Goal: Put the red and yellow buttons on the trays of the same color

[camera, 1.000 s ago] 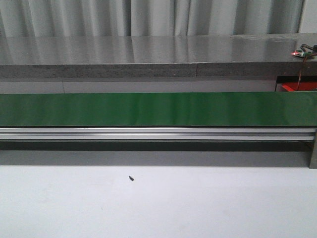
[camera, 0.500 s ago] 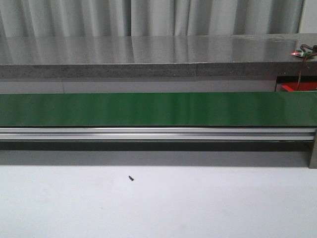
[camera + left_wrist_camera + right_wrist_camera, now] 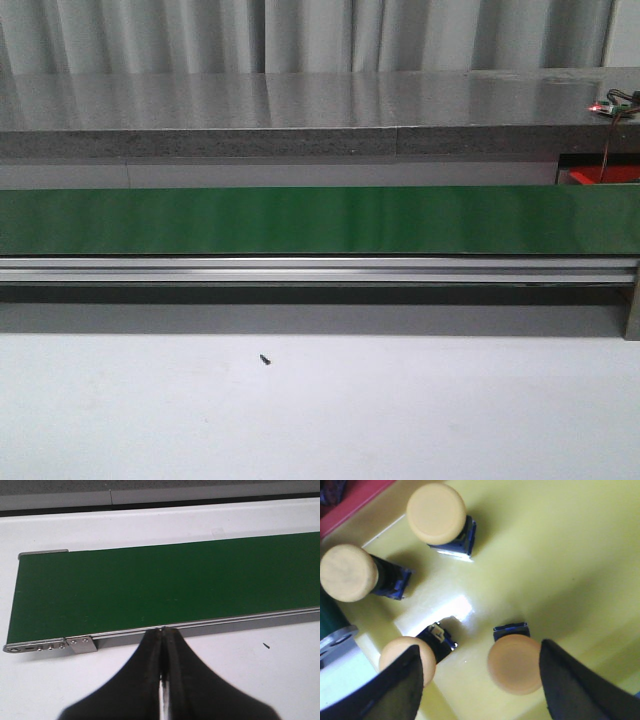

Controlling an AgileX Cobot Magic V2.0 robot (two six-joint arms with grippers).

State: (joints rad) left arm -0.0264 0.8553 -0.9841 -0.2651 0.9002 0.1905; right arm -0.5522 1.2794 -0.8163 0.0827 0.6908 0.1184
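Right gripper (image 3: 480, 680) spread over yellow tray (image 3: 560, 555), fingers may knock neighbouring yellow buttons (image 3: 515, 664) lifting out; left gripper (image 3: 162, 650) pinched together, empty

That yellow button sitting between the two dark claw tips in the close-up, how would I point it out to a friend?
Start with the yellow tray that fills the right wrist view. Four yellow buttons stand on it, each a round cap on a dark blue base. Yours is the yellow button in the gap of the open right gripper, nearer one finger; another sits partly behind the other finger and two lie farther off.
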